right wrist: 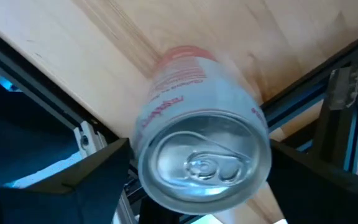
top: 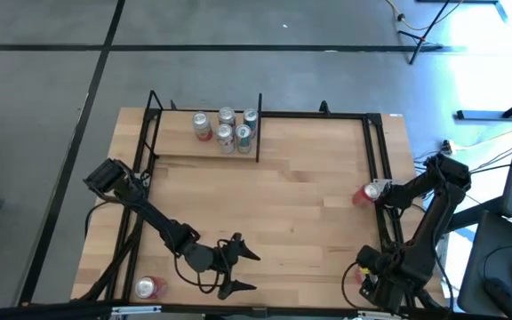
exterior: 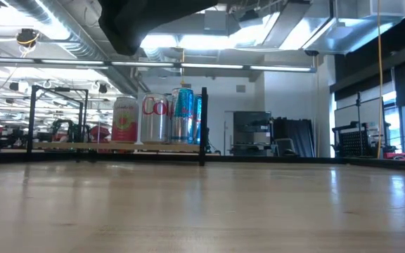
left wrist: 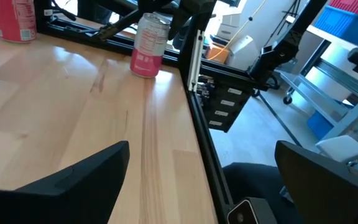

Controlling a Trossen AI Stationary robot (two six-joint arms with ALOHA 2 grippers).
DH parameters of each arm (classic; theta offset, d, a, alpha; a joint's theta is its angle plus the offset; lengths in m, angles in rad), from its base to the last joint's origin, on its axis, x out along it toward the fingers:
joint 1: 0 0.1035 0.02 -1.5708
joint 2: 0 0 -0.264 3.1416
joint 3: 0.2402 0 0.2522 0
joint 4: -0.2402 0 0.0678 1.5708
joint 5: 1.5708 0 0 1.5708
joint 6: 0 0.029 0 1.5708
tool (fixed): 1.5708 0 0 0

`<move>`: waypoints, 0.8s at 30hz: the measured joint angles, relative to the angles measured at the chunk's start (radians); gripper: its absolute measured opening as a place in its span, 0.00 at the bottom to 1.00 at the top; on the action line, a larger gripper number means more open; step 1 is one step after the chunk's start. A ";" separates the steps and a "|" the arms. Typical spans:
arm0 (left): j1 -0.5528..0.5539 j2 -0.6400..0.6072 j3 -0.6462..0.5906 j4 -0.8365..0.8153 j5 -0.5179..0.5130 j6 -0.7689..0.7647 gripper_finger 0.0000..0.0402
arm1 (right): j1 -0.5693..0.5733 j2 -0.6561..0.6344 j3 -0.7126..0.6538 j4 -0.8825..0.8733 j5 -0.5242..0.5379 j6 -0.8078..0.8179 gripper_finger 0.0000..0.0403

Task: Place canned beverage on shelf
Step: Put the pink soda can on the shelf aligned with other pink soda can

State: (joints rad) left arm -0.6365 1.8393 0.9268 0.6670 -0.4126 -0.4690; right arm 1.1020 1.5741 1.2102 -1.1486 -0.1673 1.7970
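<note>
A pink can with a silver top [right wrist: 201, 155] stands upright on the table near its right edge [top: 363, 196]. My right gripper [right wrist: 201, 163] hangs over it, pointing down and open, one finger [right wrist: 98, 171] on each side of the can's top. The left wrist view shows the same can [left wrist: 146, 46]. The shelf [top: 204, 149] is at the far left and carries several upright cans [top: 226, 129]. My left gripper [top: 243, 269] waits open near the front edge, nothing between its fingers [left wrist: 79, 177].
A can [top: 149, 286] stands at the table's front left corner. A red can [left wrist: 14, 18] stands near the pink one. Black frame rods [top: 376, 169] run along the table's right and front edges, close to the pink can. Bare wood [top: 283, 213] spans the middle.
</note>
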 joint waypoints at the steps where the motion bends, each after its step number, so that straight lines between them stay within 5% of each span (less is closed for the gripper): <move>1: 0.000 0.000 0.000 0.000 0.000 0.000 0.96 | -0.008 0.001 0.000 0.000 -0.001 -0.002 0.83; 7: 0.000 0.000 0.000 0.000 0.001 0.000 0.96 | -0.035 0.000 0.001 0.001 0.014 -0.033 0.60; 15: -0.002 0.000 0.000 0.000 0.002 -0.001 0.96 | -0.147 0.002 0.021 0.000 0.071 -0.209 0.60; 24: -0.002 0.000 0.000 0.000 0.002 -0.001 0.96 | -0.395 0.002 0.124 0.032 0.149 -0.585 0.60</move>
State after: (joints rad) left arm -0.6384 1.8393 0.9268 0.6666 -0.4103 -0.4702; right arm 0.7067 1.5764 1.3343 -1.1167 -0.0183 1.2123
